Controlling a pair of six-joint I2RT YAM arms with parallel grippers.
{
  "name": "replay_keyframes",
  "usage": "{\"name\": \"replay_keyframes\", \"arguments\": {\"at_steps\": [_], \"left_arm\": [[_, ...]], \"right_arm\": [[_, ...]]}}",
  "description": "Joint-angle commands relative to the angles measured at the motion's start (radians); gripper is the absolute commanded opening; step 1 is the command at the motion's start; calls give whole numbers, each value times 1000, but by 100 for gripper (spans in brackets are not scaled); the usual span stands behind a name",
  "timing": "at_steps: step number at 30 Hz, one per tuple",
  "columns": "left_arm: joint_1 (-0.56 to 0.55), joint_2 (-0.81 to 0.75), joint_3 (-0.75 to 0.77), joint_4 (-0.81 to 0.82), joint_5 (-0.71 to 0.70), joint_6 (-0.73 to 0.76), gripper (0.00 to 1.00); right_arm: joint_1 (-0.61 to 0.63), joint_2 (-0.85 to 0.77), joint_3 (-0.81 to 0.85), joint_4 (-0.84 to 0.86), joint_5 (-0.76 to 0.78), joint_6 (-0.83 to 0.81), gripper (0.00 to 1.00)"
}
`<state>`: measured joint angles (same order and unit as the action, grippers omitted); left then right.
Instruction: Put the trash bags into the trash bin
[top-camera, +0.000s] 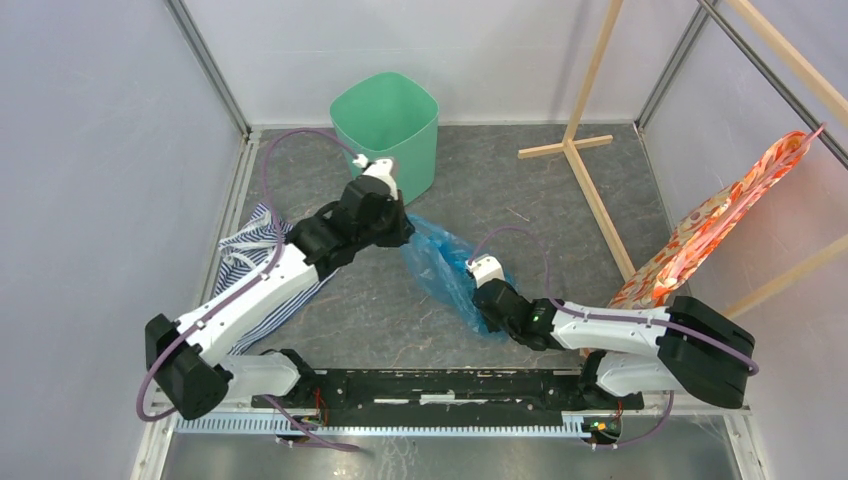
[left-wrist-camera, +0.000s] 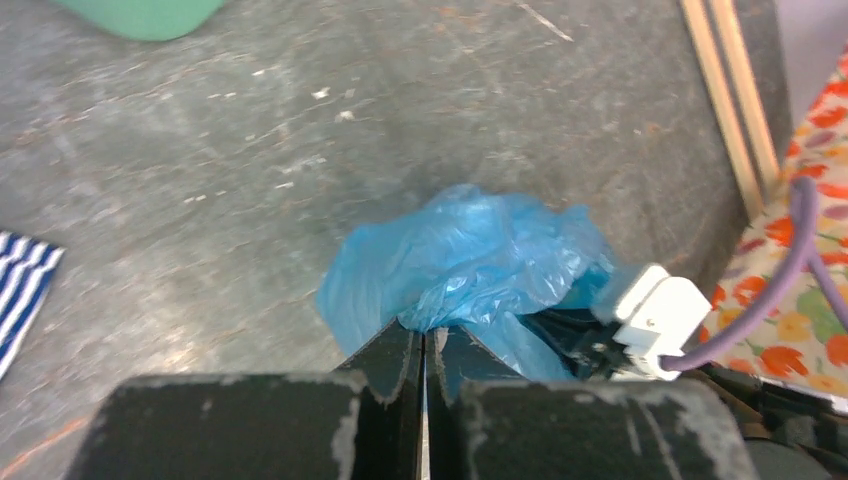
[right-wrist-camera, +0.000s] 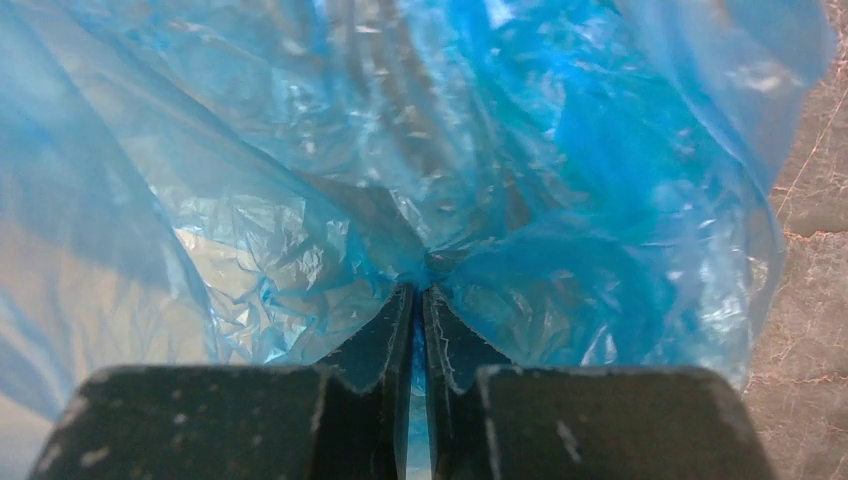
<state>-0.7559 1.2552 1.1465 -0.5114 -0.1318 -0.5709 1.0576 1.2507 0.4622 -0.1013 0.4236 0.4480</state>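
While both arms are reaching toward the middle of the table (top-camera: 560, 200), you are holding the trash bag (top-camera: 440, 262) at two points.

Left claw (left-wrist-camera: 422, 335): its fingers are pressing together with almost no gap, and a fold of the blue film is sitting pinched at their tips.

Right claw (right-wrist-camera: 420, 290): its fingers are showing only a thin slit between them. Crinkled plastic is bunching into that pinch and filling nearly the whole right wrist view.

In the overhead view the bag is crumpled at centre frame, stretching between the two claws, with the left one at its upper-left end and the right one at its lower-right end. It is not resting fully on the table.

The trash bin (top-camera: 385, 125) is standing upright at upper centre, mouth open, apart from the bag. The left wrist is sitting just in front of its lower left side.

A striped cloth (top-camera: 250, 250) is lying at left under the left arm. An orange floral fabric (top-camera: 720, 220) is hanging at the right edge, near a wooden frame (top-camera: 590, 150).
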Motion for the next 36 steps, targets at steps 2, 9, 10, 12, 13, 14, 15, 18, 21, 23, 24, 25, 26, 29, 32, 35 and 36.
{"name": "replay_keyframes", "arguments": {"at_steps": [2,9,10,12,13,14,15,18,21,23,24,25,26,29,32,35,36], "left_arm": [[107,-62,-92,-84,79,37,2],[128,-45,-191,-57,112,54,2],[136,-43,-206,-51,102,52,2],[164,-38,-235,-41,91,49,2],[181,-34,-248,-35,90,47,2],[199,-32,-261,-30,90,46,2],[208,-31,-276,-25,89,46,2],[229,-26,-295,-18,93,48,2],[242,-24,-305,-18,95,53,2],[250,-29,-311,-18,95,57,2],[253,-29,-313,-21,96,59,2],[257,-33,-315,-24,97,61,2],[262,-34,-317,-27,95,63,2],[280,-41,-328,-30,101,69,2],[290,-46,-336,-32,110,72,2],[292,-51,-338,-36,113,72,2],[293,-52,-338,-36,113,72,2]], "right_arm": [[-6,17,46,-16,26,-9,13],[-6,-83,187,-98,-37,-75,60],[-7,-94,208,-111,-45,-80,66],[-5,-113,250,-144,-52,-88,74],[-5,-122,268,-164,-52,-93,76],[-5,-130,289,-185,-45,-95,77],[-5,-136,301,-210,-36,-97,78],[-17,-158,320,-271,-9,-72,79],[-55,-187,301,-317,-18,-36,78],[-84,-215,267,-325,-41,-13,78],[-99,-231,244,-328,-54,-2,77],[-112,-244,225,-326,-69,9,76],[-122,-255,201,-324,-82,20,75],[-143,-274,144,-310,-131,53,74],[-156,-289,97,-291,-173,85,73],[-164,-304,51,-265,-202,114,72],[-168,-305,39,-260,-213,124,71]]}}
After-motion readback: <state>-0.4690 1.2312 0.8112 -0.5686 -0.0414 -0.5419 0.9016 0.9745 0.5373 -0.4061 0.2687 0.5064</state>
